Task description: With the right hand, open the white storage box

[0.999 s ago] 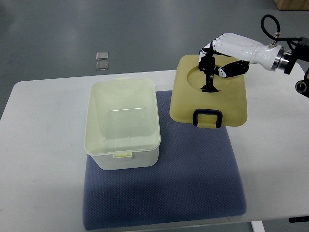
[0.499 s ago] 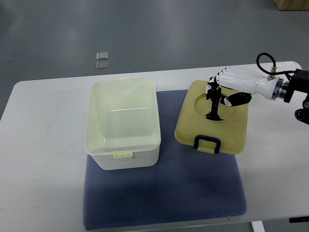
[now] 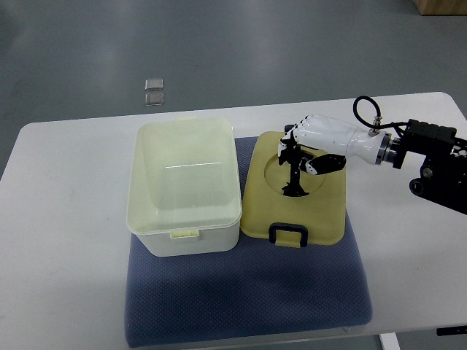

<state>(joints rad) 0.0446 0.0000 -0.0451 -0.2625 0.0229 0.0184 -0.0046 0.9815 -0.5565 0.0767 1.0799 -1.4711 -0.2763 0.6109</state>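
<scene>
Held by the robot hand [image 3: 303, 149], lid [image 3: 295, 191] beside white storage box [image 3: 185, 186].

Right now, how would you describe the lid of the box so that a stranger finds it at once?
Above the blue mat, right of the open white box, is the lid, held by the right hand. It is flat, yellowish, with a black handle.

Lid [image 3: 292, 211] is held right of box [image 3: 184, 188], above mat [image 3: 248, 292].
</scene>
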